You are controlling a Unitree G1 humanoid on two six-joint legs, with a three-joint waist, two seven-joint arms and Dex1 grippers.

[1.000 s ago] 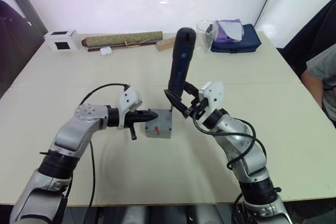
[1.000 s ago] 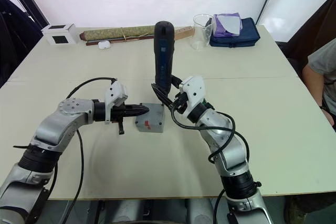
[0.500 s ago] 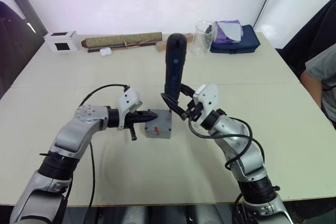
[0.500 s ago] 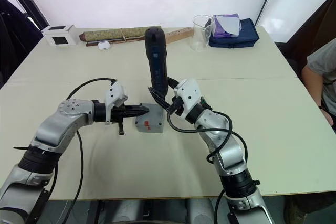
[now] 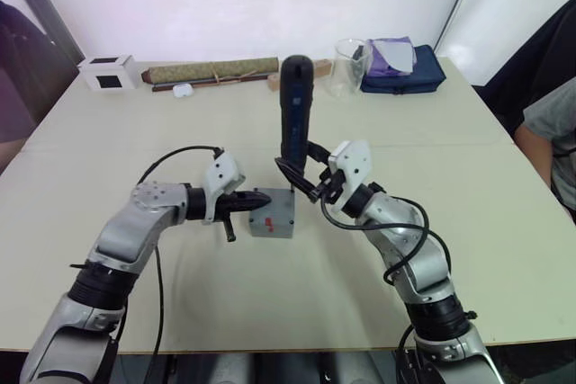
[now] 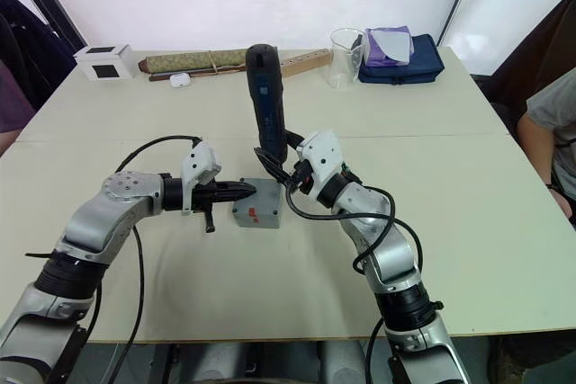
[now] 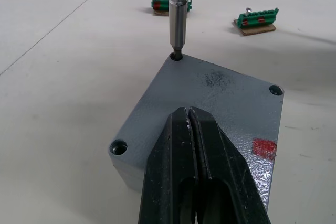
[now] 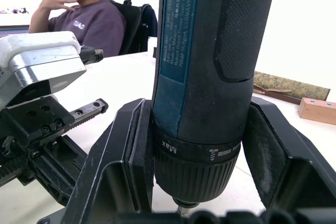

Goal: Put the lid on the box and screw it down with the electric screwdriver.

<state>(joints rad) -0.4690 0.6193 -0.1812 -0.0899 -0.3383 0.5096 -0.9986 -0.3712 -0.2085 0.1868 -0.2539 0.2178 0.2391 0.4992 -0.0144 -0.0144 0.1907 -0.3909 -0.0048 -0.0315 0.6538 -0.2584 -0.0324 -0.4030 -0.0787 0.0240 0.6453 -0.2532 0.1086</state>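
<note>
We see the box (image 5: 273,212) near the middle of the table (image 5: 504,222), a red mark on its near side, with the lid (image 7: 210,108) already seated flat on top of it. The electric screwdriver (image 5: 292,110) stands almost upright over the box's far edge, and in the left wrist view its metal bit (image 7: 177,22) comes down into one of the lid's corner holes. Our right gripper (image 5: 304,179) clamps the screwdriver's lower body, one black finger on each side of the barrel. Our left gripper (image 5: 252,203) reaches in from the left with its two fingers (image 7: 173,171) pressed together, lying on the top of the lid. Two small green bit holders (image 7: 255,19) lie on the table to the right of the box. Along the far edge of the table we find a white cube (image 5: 106,71) at the left, a long rolled bundle (image 5: 212,69), a wooden block (image 6: 301,62), a clear beaker (image 5: 349,64) and a dark blue pouch (image 5: 405,69) to the right. A person sits off the table's right side (image 5: 551,132), and another person (image 8: 86,17) sits behind the left side.
</note>
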